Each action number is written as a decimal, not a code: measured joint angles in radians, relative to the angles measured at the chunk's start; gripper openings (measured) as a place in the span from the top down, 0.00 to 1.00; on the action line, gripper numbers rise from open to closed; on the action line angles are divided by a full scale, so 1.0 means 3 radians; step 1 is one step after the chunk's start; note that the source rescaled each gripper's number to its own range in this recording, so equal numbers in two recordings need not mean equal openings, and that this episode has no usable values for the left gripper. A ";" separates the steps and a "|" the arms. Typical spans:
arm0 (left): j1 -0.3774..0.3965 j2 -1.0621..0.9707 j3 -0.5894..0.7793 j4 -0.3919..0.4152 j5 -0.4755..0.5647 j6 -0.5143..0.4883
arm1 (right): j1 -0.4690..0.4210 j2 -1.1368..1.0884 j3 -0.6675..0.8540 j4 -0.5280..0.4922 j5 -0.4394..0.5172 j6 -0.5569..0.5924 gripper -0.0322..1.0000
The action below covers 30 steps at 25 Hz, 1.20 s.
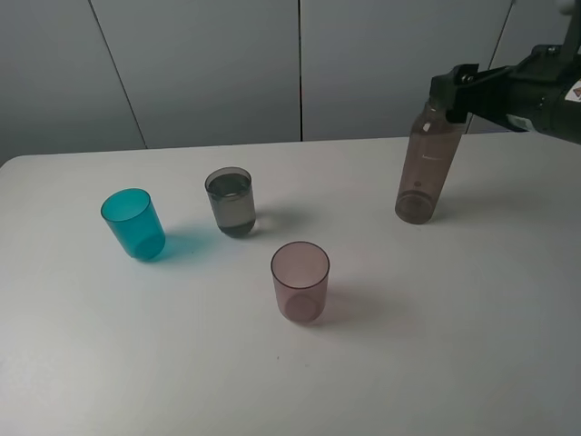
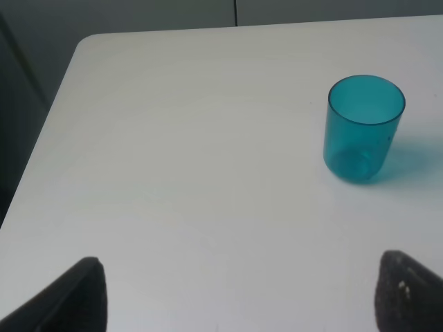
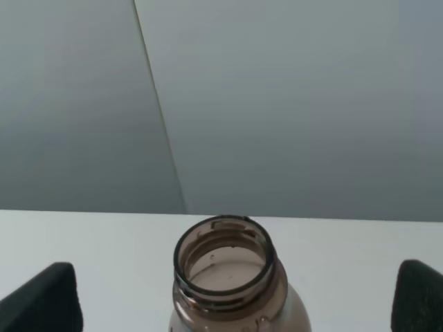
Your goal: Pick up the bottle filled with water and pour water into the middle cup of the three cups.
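The smoky brown-grey bottle [image 1: 427,168] stands upright on the table at the right, uncapped. My right gripper [image 1: 451,95] is at its neck, and in the right wrist view its two fingers stand wide apart on either side of the bottle's open mouth [image 3: 223,259] without touching it. The middle smoky grey cup [image 1: 231,202] stands upright with clear liquid inside. The teal cup [image 1: 133,223] is to its left and the pinkish-mauve cup [image 1: 300,280] is nearer the front. My left gripper [image 2: 239,297] is open and empty, low over the table with the teal cup [image 2: 363,128] ahead of it.
The white table [image 1: 436,345] runs to grey wall panels [image 1: 209,64] at the back. The left wrist view shows the table's left edge and far corner [image 2: 79,52].
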 joint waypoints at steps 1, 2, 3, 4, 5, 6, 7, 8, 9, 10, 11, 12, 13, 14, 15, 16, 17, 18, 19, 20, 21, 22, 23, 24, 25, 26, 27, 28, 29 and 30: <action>0.0000 0.0000 0.0000 0.0000 0.0000 0.0000 | 0.0000 -0.0088 -0.0055 0.0009 0.0177 0.0000 0.10; 0.0000 0.0000 0.0000 0.0000 0.0000 0.0000 | 0.0000 -0.0191 -0.0115 0.0023 0.0422 0.0008 0.10; 0.0000 0.0000 0.0000 0.0000 0.0000 0.0000 | 0.0000 -0.0289 -0.0194 0.0022 0.0682 0.0008 0.10; 0.0000 0.0000 0.0000 0.0000 0.0000 0.0000 | 0.0000 -0.0378 -0.0271 0.0022 0.0928 0.0008 0.10; 0.0000 0.0000 0.0000 0.0000 0.0000 0.0000 | 0.0000 -0.0450 -0.0345 0.0047 0.1123 0.0008 0.10; 0.0000 0.0000 0.0000 0.0000 0.0000 0.0000 | -0.0008 -0.0529 -0.0402 0.0047 0.1346 0.0002 0.11; 0.0000 0.0000 0.0000 0.0000 0.0000 0.0000 | -0.0035 -0.0606 -0.0466 0.0047 0.1568 -0.0013 0.11; 0.0000 0.0000 0.0000 0.0000 0.0000 0.0000 | -0.0087 -0.0675 -0.0523 0.0047 0.1752 -0.0042 0.11; 0.0000 0.0000 0.0000 0.0000 0.0000 0.0000 | -0.0159 -0.0731 -0.0562 0.0047 0.1962 -0.0070 0.12; 0.0000 0.0000 0.0000 0.0000 0.0000 0.0000 | -0.0240 -0.0795 -0.0594 0.0047 0.2159 -0.0120 0.13; 0.0000 0.0000 0.0000 0.0000 0.0000 0.0000 | -0.0312 -0.0857 -0.0618 0.0047 0.2341 -0.0190 0.14; 0.0000 0.0000 0.0000 0.0000 0.0000 0.0000 | -0.0404 -0.0906 -0.0627 0.0047 0.2477 -0.0261 0.14; 0.0000 0.0000 0.0000 0.0000 0.0000 0.0000 | -0.0500 -0.0969 -0.0635 0.0119 0.2628 -0.0361 0.15; 0.0000 0.0000 0.0000 0.0000 0.0000 0.0000 | -0.0599 -0.1033 -0.0635 0.0193 0.2763 -0.0463 0.15; 0.0000 0.0000 0.0000 0.0000 0.0000 0.0000 | -0.0683 -0.1099 -0.0635 0.0310 0.2869 -0.0624 0.15; 0.0000 0.0000 0.0000 0.0000 0.0000 0.0000 | -0.0784 -0.1155 -0.0635 0.0451 0.2981 -0.0752 0.15; 0.0000 0.0000 0.0000 0.0000 0.0000 0.0000 | -0.0878 -0.1221 -0.0635 0.0600 0.3083 -0.0904 0.15; 0.0000 0.0000 0.0000 0.0000 0.0000 0.0000 | -0.0947 -0.1290 -0.0635 0.0712 0.3171 -0.1034 0.15; 0.0000 0.0000 0.0000 0.0000 0.0000 0.0000 | -0.1013 -0.1354 -0.0635 0.0804 0.3245 -0.1118 0.15; 0.0000 0.0000 0.0000 0.0000 0.0000 0.0000 | -0.1048 -0.1440 -0.0635 0.0836 0.3332 -0.1179 0.15; 0.0000 0.0000 0.0000 0.0000 0.0000 0.0000 | -0.1064 -0.1536 -0.0635 0.0843 0.3417 -0.1203 0.15; 0.0000 0.0000 0.0000 0.0000 0.0000 0.0000 | -0.1064 -0.1641 -0.0635 0.0817 0.3489 -0.1203 0.15; 0.0000 0.0000 0.0000 0.0000 0.0000 0.0000 | -0.1066 -0.1738 -0.0635 0.0773 0.3578 -0.1187 0.15; 0.0000 0.0000 0.0000 0.0000 0.0000 0.0000 | -0.1066 -0.1852 -0.0635 0.0704 0.3663 -0.1126 0.15; 0.0000 0.0000 0.0000 0.0000 0.0000 0.0000 | -0.1066 -0.1969 -0.0635 0.0651 0.3759 -0.1068 0.15; 0.0000 0.0000 0.0000 0.0000 0.0000 0.0000 | -0.1066 -0.2085 -0.0635 0.0591 0.3834 -0.1015 0.15; 0.0000 0.0000 0.0000 0.0000 0.0000 0.0000 | -0.1071 -0.2188 -0.0635 0.0542 0.3911 -0.0969 0.15; 0.0000 0.0000 0.0000 0.0000 0.0000 0.0000 | -0.1079 -0.2314 -0.0628 0.0516 0.3955 -0.0921 0.15; 0.0000 0.0000 0.0000 0.0000 0.0000 0.0000 | -0.1082 -0.2449 -0.0602 0.0502 0.3979 -0.0873 0.15; 0.0000 0.0000 0.0000 0.0000 0.0000 0.0000 | -0.1082 -0.2572 -0.0559 0.0468 0.3984 -0.0845 0.15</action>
